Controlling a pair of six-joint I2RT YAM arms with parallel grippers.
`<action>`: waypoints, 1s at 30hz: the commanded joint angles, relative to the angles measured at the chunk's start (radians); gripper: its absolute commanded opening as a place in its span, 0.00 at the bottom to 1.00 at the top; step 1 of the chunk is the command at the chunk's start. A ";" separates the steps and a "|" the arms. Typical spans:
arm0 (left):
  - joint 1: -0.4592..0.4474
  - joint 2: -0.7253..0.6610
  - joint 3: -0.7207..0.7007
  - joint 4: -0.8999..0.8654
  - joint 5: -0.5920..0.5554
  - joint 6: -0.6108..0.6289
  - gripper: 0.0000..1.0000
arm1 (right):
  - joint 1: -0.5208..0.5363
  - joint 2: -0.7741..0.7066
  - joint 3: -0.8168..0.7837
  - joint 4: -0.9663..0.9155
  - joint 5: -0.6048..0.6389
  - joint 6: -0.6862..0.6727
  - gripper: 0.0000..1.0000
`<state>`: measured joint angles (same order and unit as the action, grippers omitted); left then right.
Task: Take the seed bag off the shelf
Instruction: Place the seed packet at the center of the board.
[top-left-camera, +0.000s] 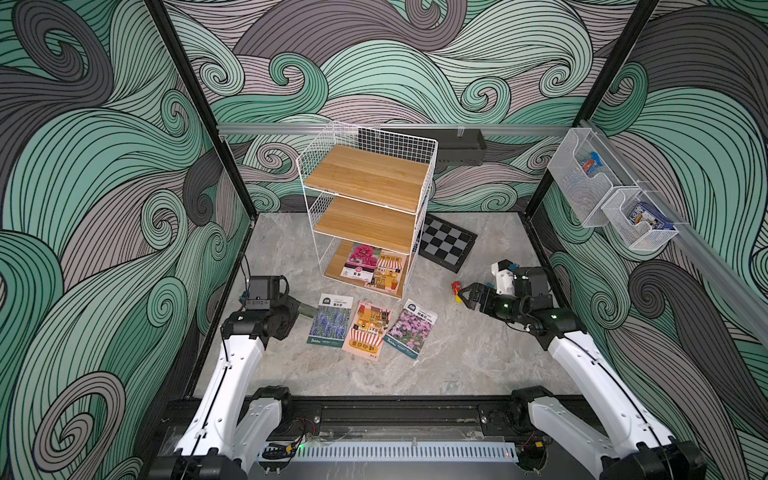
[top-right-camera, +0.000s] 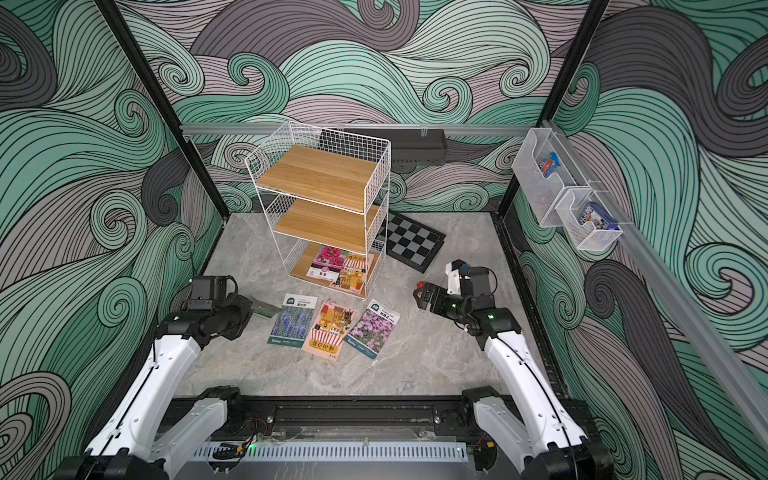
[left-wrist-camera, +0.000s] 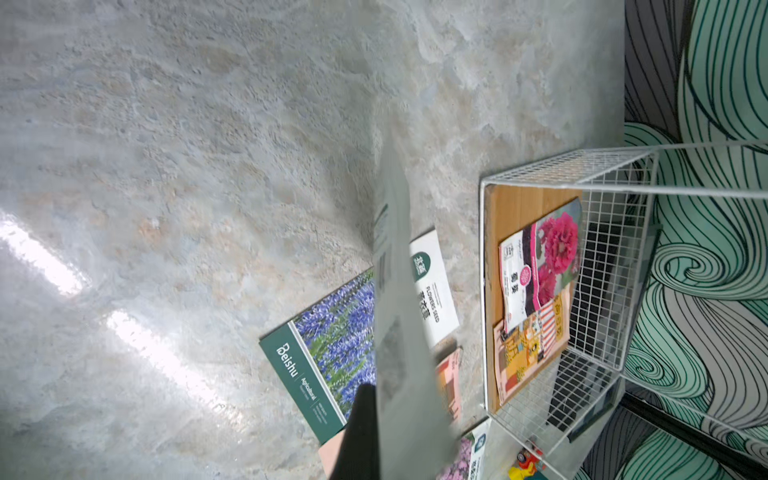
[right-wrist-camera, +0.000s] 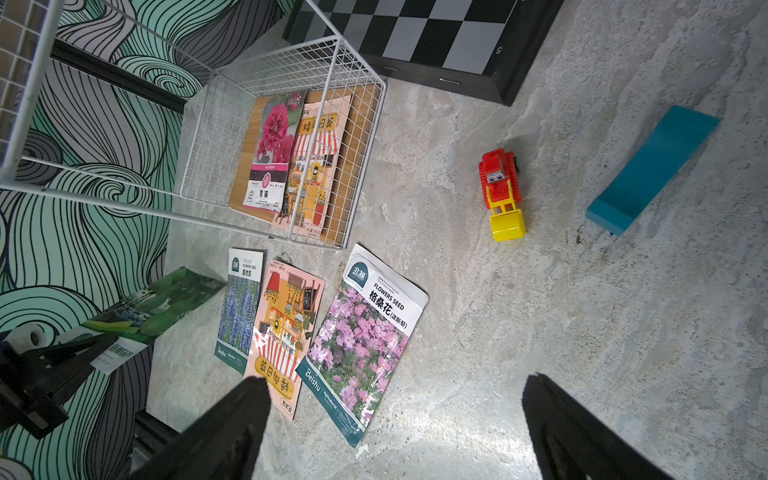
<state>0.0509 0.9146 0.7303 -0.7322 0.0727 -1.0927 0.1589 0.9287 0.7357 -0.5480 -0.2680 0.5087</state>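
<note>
White left arm (top-left-camera: 228, 374) and right arm (top-left-camera: 582, 361), black joints, thin cables, black right end effector (top-left-camera: 462, 296)

The shelf (top-left-camera: 365, 174) is white wire grid with light wooden boards. The stone-look tabletop (top-left-camera: 457, 365) gleams, and the pink-flower packet (right-wrist-camera: 361, 340) looks glossy.

Bright even overhead light, white glare streaks on the desk (left-wrist-camera: 45, 262) in the left wrist view, close packet (left-wrist-camera: 399, 332) there blurred, top views bowed at edges

Walls (top-left-camera: 415, 62): teal/grey swirl mural. Floor (top-left-camera: 457, 365): grey marbled slab, glare streaks (left-wrist-camera: 45, 266) in left wrist view. Black corner posts (top-left-camera: 201, 104), aluminium rail (top-left-camera: 291, 129) along back wall.
</note>
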 joint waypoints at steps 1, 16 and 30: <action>0.043 0.043 0.006 0.041 0.027 0.079 0.00 | 0.011 -0.010 -0.009 0.010 -0.016 0.000 0.99; 0.106 0.193 0.067 -0.130 0.060 0.138 0.61 | 0.033 -0.005 -0.019 0.014 -0.005 -0.010 0.99; -0.170 0.286 0.111 0.135 0.217 -0.135 0.73 | 0.032 0.012 -0.021 0.025 0.011 -0.011 0.99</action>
<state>-0.0616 1.1522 0.8574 -0.7391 0.2531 -1.1015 0.1860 0.9417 0.7238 -0.5411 -0.2642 0.5076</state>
